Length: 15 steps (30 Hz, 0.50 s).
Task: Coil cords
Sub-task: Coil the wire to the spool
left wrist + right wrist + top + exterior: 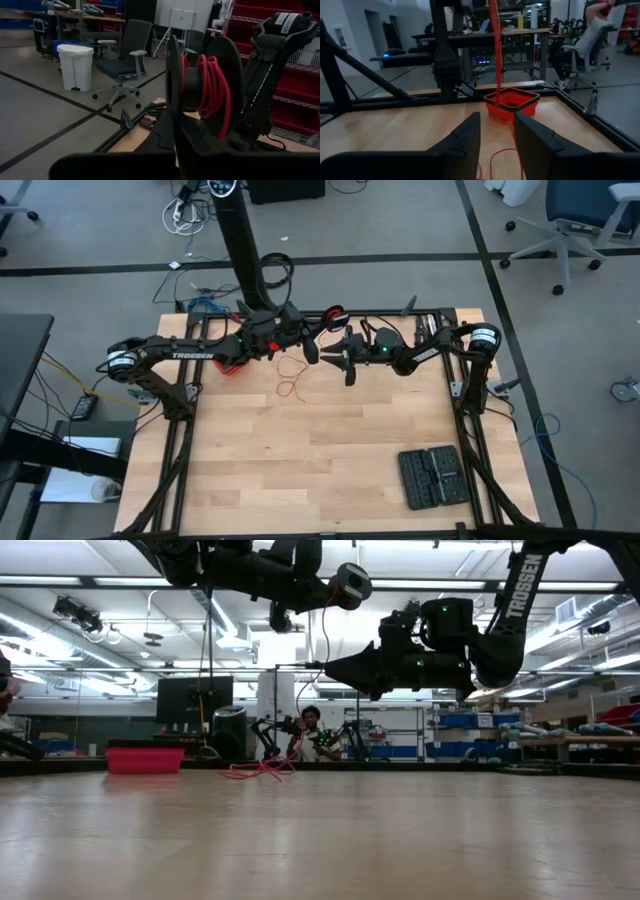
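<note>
Red wire (pixel 291 376) lies looped on the wooden counter (pixel 320 470) toward twelve o'clock, partly wound on a black spool (pixel 205 92) gripped by the shut left pincer (pixel 300 332). Right pincer (pixel 335 356) hovers just beside, parted, empty. Red box (pixel 235 368) at ten o'clock; office chairs (pixel 125 55) beyond.

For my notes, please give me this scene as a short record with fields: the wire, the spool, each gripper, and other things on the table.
wire: thin red wire, part wound on the spool, the rest hanging down to a loose heap on the table
spool: black spool, held up above the table
left gripper: shut on the spool
right gripper: open, raised above the table, wire hanging in front of it
other: red box at the far edge; black case near the right front corner
</note>
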Motion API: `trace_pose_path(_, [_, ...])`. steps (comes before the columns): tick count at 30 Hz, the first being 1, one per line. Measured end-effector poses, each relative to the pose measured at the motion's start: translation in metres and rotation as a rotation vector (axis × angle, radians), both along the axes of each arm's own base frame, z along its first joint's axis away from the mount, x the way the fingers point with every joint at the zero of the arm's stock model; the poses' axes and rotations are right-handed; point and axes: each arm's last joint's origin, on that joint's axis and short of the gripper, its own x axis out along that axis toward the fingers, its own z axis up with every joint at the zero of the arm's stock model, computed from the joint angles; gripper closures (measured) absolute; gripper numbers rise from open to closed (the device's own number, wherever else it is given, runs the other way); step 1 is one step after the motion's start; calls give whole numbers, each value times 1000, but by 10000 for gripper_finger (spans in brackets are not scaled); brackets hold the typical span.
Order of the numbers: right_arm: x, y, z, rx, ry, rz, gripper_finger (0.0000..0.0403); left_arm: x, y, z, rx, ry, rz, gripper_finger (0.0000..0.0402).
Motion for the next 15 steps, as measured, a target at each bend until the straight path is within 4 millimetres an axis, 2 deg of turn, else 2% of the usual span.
trace_pose_path(9, [11,1,11,-41,-33,-17,289,0,0,0,-5,-4,-1,401])
trace_pose_path(15, [14,6,6,-74,16,-32,300,0,0,0,-6,-6,-2,401])
